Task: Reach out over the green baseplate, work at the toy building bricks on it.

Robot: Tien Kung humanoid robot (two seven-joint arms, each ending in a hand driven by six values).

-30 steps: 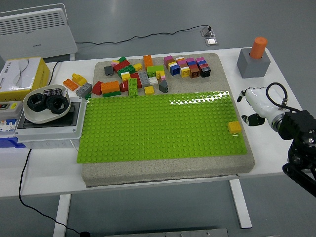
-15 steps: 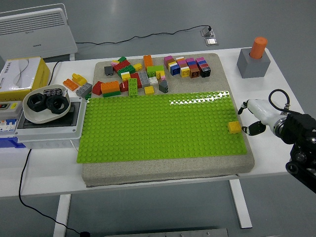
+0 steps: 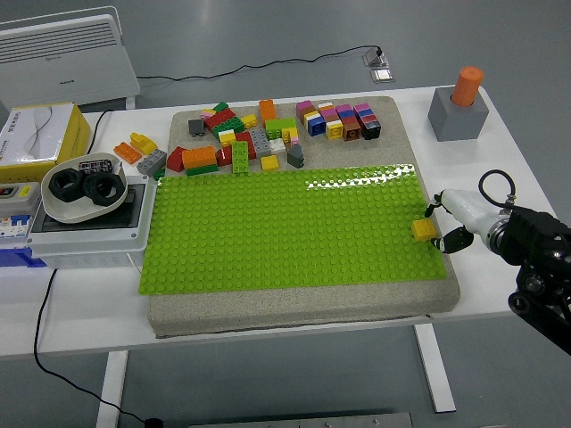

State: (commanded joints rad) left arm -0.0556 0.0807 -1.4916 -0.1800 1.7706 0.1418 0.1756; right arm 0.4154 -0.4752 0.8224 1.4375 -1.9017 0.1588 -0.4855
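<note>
White table (image 3: 500,294): right hand (image 3: 453,221) just beside yellow brick (image 3: 424,229) on green baseplate (image 3: 285,232); grip unclear.

**Colours on my table**

I see a bright green studded baseplate (image 3: 285,227) on a beige pad (image 3: 294,308), one yellow brick (image 3: 424,229) at its right edge. Behind it lies a loose pile of bricks (image 3: 268,134) — red, orange, yellow, green, grey, pink, blue. Further right, an orange cylinder (image 3: 467,86) tops a grey block (image 3: 457,118) — table (image 3: 500,152) white.
</note>
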